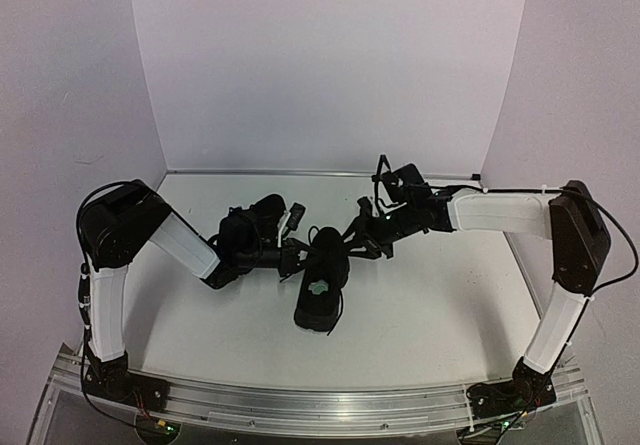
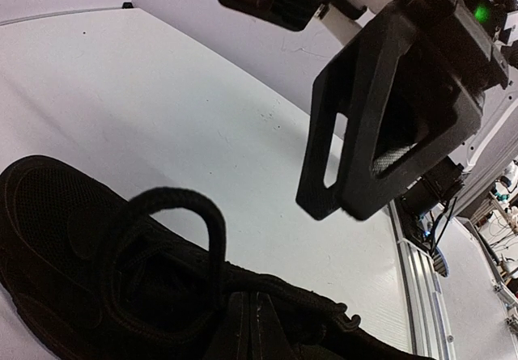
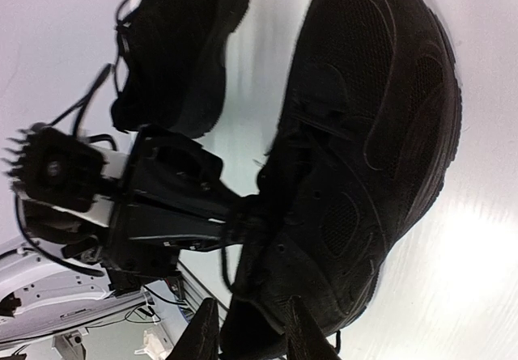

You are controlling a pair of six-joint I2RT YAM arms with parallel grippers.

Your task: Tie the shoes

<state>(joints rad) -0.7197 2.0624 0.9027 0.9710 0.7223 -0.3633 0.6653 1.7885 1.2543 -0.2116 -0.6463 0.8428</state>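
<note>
Two black shoes lie on the white table. The near shoe (image 1: 312, 310) (image 2: 57, 239) (image 3: 372, 133) sits mid-table and shows a pale patch inside; the other shoe (image 1: 264, 209) (image 3: 182, 44) lies behind it to the left. My left gripper (image 1: 303, 255) (image 2: 256, 299) (image 3: 239, 224) is shut on a lace of the near shoe at its tongue. A lace loop (image 2: 212, 222) stands up beside it. My right gripper (image 1: 362, 233) (image 2: 344, 205) (image 3: 251, 332) hovers just right of the laces, its fingers apart with nothing held between them.
White walls close in the back and both sides of the table (image 1: 430, 305). An aluminium rail (image 1: 330, 405) runs along the near edge by the arm bases. Both wrists crowd over the near shoe, their fingers close together.
</note>
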